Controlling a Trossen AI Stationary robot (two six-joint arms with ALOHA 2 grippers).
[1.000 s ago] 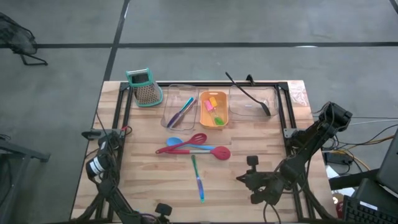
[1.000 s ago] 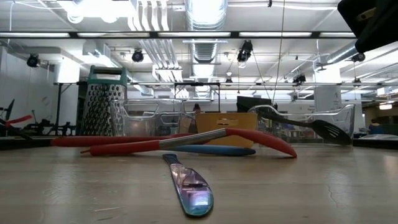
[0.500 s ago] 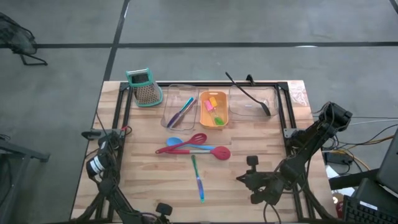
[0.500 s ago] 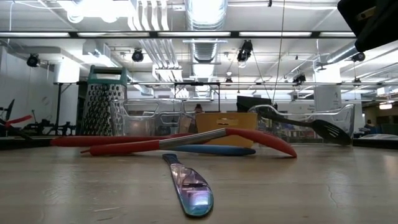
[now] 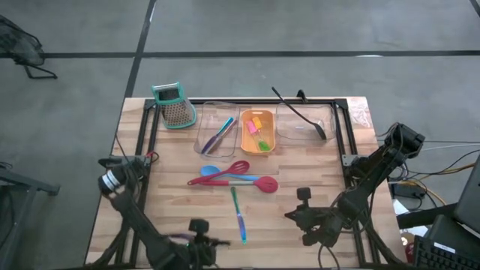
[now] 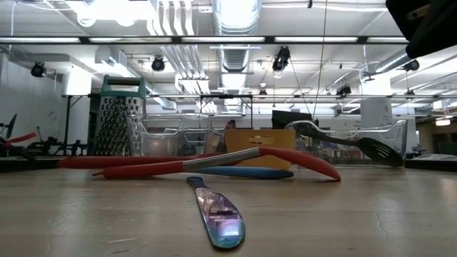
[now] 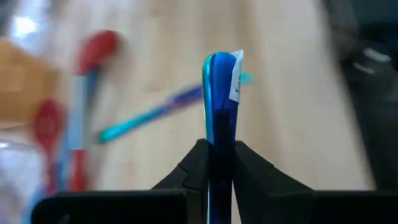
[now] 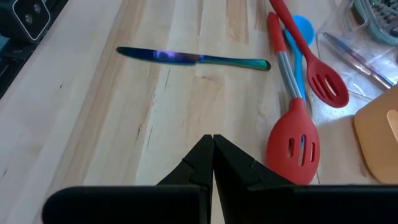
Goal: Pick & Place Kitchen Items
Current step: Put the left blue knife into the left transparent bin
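Glossy iridescent metal knife [image 8: 193, 58], matt wooden table [image 8: 124, 124]

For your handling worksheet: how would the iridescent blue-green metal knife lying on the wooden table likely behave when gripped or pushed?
The iridescent blue-green metal knife looks rigid, so it probably won't flex. Its glossy finish suggests a slippery grip. Lying flat on the wooden table, it would likely slide rather than roll.

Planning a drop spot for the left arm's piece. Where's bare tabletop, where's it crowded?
Free: the bare wood left of the red and blue utensils, below the grater; also right of them, below the clear tray with the black spoon. Crowded: the tray row along the far edge, and the centre around the iridescent knife.
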